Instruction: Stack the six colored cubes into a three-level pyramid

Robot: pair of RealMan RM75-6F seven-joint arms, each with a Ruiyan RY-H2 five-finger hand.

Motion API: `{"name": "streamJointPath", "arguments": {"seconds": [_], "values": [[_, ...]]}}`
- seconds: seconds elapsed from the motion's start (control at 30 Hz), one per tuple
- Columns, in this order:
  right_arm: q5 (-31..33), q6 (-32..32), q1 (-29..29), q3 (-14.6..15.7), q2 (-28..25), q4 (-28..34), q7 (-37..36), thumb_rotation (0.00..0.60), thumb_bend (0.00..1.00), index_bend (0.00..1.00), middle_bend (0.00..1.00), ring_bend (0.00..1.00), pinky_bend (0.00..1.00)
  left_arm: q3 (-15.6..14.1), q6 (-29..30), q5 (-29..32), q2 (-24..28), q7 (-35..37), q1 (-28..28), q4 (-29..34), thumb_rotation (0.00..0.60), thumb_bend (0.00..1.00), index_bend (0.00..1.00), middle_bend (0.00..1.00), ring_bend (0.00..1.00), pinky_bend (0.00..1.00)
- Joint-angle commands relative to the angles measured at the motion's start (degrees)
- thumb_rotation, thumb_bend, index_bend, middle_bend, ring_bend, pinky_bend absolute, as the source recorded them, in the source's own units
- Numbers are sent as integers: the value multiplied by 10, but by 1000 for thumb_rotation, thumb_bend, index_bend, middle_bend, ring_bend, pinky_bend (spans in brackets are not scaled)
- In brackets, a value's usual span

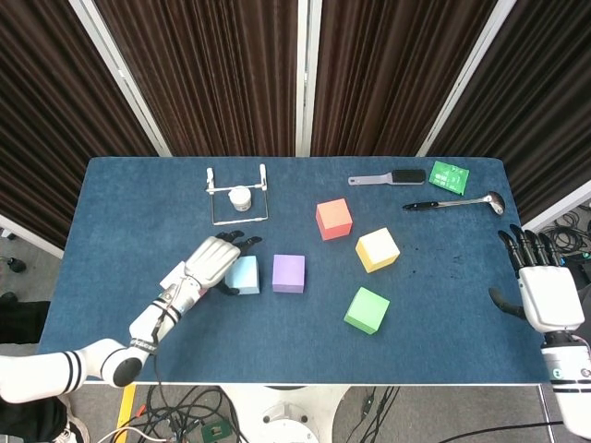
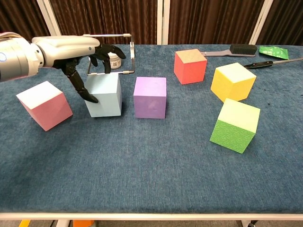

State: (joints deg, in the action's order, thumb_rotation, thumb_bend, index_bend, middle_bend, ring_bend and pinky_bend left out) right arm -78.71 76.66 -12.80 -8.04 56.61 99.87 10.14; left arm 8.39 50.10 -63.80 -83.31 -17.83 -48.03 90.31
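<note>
My left hand [image 1: 214, 261] [image 2: 87, 54] reaches over the light blue cube [image 1: 245, 275] [image 2: 104, 94]. Its thumb is at the cube's near face and its fingers curl down behind the far top edge. The cube rests on the table beside the purple cube [image 1: 288, 273] [image 2: 150, 97]. A pink cube [image 2: 45, 105] sits left of the blue one, mostly hidden under my arm in the head view. Further right lie the red cube [image 1: 333, 219] [image 2: 190, 66], yellow cube [image 1: 378, 249] [image 2: 233, 81] and green cube [image 1: 367, 309] [image 2: 235, 125]. My right hand [image 1: 545, 286] waits open at the table's right edge.
A wire rack [image 1: 236, 194] [image 2: 109, 47] with a small white jar [image 1: 240, 197] stands behind the blue cube. At the back right lie a brush [image 1: 388, 177] [image 2: 234, 49], a green packet [image 1: 450, 174] and a ladle [image 1: 452, 203].
</note>
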Motion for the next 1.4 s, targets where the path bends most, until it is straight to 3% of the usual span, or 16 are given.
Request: {"name": "streamJointPath", "arguments": {"seconds": [0.03, 0.83, 1.4], "values": [[4, -3, -1, 0, -2, 0, 0, 600, 192, 0, 0, 0, 0, 1, 6, 2, -9, -9, -4, -5, 600, 0, 121, 463, 117, 249], [19, -16, -3, 7, 1, -9, -2, 600, 192, 0, 0, 0, 0, 13, -38, -2, -31, 32, -35, -49, 600, 0, 121, 446, 116, 244], [33, -25, -2, 7, -2, -19, -17, 600, 193, 0, 0, 0, 0, 11, -37, -15, -41, 41, -42, -65, 600, 0, 121, 446, 116, 244]]}}
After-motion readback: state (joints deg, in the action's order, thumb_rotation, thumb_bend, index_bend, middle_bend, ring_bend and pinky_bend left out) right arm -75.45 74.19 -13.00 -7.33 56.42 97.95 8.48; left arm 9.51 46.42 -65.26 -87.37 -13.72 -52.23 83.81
